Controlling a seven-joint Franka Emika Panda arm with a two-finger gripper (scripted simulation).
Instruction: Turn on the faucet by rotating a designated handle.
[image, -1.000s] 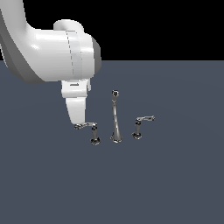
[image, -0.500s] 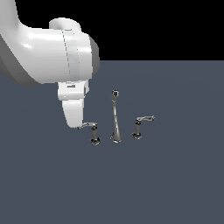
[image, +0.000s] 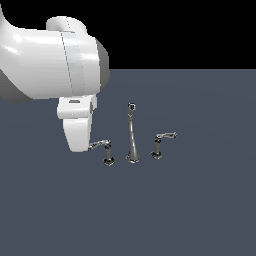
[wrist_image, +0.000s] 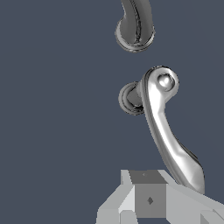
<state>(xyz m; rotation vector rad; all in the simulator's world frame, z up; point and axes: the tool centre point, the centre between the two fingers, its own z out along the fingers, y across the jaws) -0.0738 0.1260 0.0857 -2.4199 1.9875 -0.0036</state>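
The gripper (wrist_image: 151, 201) is sitting right at the free end of the handle (wrist_image: 164, 127), its grey finger block touching or just beside the lever's tip in the wrist view. Whether the fingers are apart or together cannot be told; only one block is showing and the arm's white body is hiding them in the exterior view. By judgement the step in hand is making contact with the lever end, with rotation already under way. The next move is calling for a sideways sweep around the post, pushing the tip so the lever is pivoting on its dark base, keeping contact low on the arm so it is not slipping off.

The handle (image: 101, 145) is standing on the exterior view's left of the faucet (image: 132, 135), its arm pointing toward the gripper. Just beyond it is the tall tapered spout (image: 131, 131), upright, dark tip on top. Farthest is the twin lever (image: 163, 137), well apart from the gripper, untouched.

Count: one arm, one gripper, one faucet set, one spout, two lever handles.
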